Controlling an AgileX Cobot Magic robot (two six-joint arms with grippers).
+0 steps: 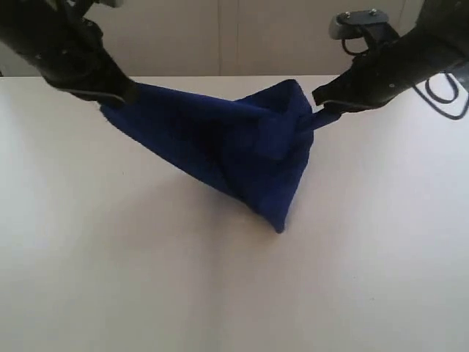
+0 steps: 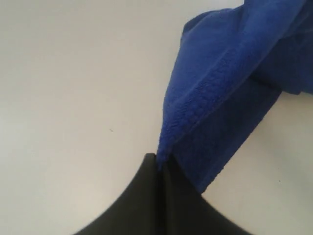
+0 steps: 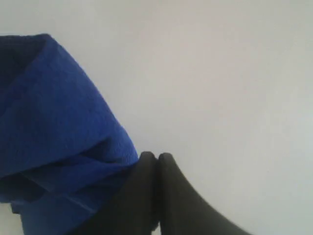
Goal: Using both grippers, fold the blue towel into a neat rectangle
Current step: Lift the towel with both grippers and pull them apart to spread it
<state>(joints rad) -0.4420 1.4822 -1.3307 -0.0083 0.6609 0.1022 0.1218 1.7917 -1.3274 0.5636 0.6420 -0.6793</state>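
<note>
The blue towel (image 1: pixel 242 143) hangs stretched between both grippers above the white table, sagging to a point (image 1: pixel 278 224) that reaches down to the tabletop. My left gripper (image 1: pixel 126 94) is shut on the towel's left end. In the left wrist view the towel's hem (image 2: pixel 195 103) runs straight into the closed tips of that gripper (image 2: pixel 159 160). My right gripper (image 1: pixel 324 110) is shut on a bunched corner at the towel's right end. In the right wrist view its fingers (image 3: pixel 156 157) press together, and the towel (image 3: pixel 58 127) bulges right beside them.
The white table (image 1: pixel 146 279) spreads out below and in front of the towel. Its far edge runs along a pale wall (image 1: pixel 234 37). Black cables (image 1: pixel 443 92) loop behind the right arm.
</note>
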